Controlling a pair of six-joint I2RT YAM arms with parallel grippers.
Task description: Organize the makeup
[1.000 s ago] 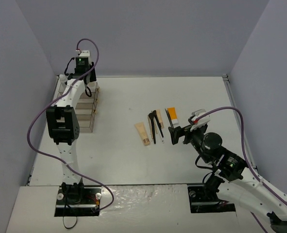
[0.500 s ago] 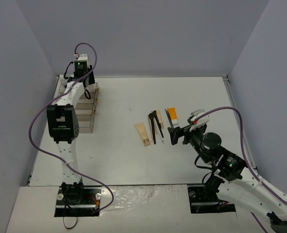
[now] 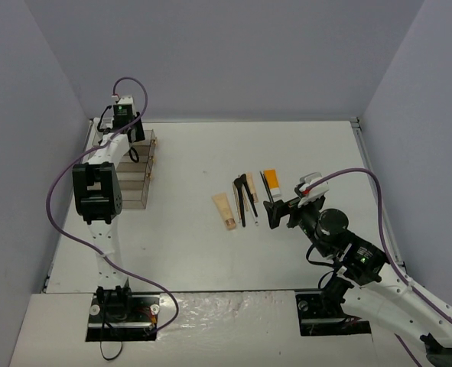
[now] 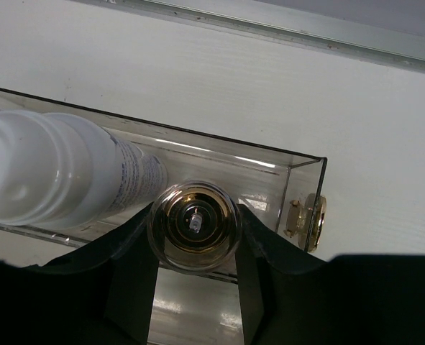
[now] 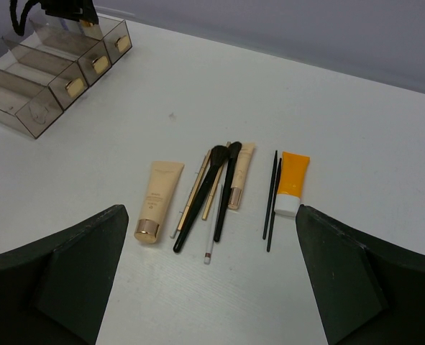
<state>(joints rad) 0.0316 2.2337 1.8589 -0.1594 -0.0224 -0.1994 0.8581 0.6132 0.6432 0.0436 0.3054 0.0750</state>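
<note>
Left gripper [image 4: 195, 248], partly closed, clamps the gold-capped round glass vial [image 4: 194, 223] at mid-frame, its long axis upright, cap toward the wrist camera. Directly beneath sits the clear acrylic drawer compartment [image 4: 302, 162], with a white cylindrical bottle [image 4: 54, 176] just left of the vial.

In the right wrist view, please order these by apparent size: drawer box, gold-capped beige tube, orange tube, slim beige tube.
1. drawer box
2. gold-capped beige tube
3. orange tube, only slightly smaller and farther, so unsure
4. slim beige tube
</note>
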